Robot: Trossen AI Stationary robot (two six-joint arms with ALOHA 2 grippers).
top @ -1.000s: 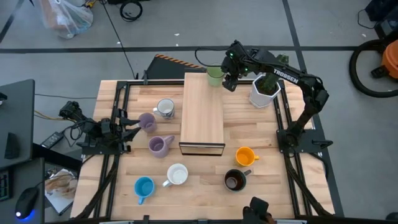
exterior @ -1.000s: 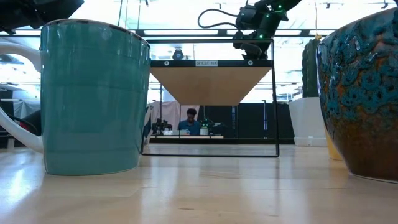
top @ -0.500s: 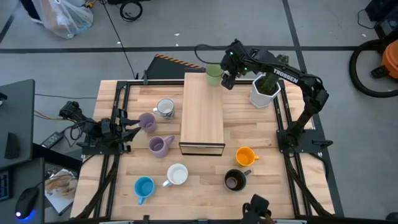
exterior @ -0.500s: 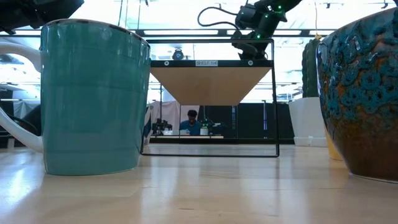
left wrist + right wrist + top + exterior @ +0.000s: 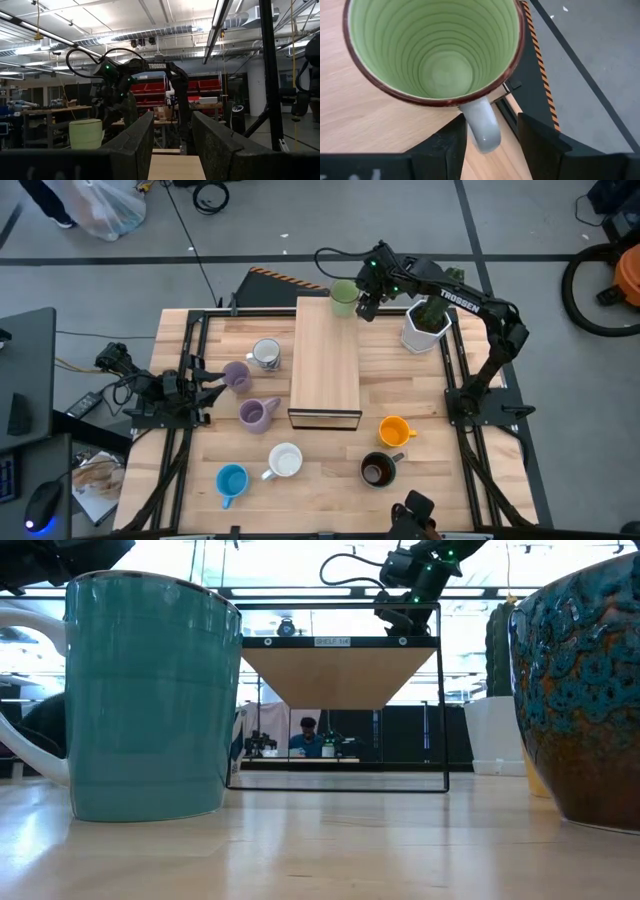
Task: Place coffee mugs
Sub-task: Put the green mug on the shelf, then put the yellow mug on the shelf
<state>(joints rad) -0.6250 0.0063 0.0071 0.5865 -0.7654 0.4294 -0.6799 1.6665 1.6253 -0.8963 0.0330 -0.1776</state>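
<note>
The right pincer (image 5: 490,145) is showing its fingertips; the bases are running off the picture's edge. The green mug (image 5: 432,50) ahead of it is being cropped, its handle possibly between the fingers.

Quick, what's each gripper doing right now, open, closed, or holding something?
Left gripper: open, holding nothing, at the table's left edge.
Right gripper: open, fingers either side of the green ceramic mug's handle on the wooden shelf.

Green mug (image 5: 344,299) upright on the raised board's far end; seven other mugs (image 5: 262,412) scattered on the tabletop
</note>
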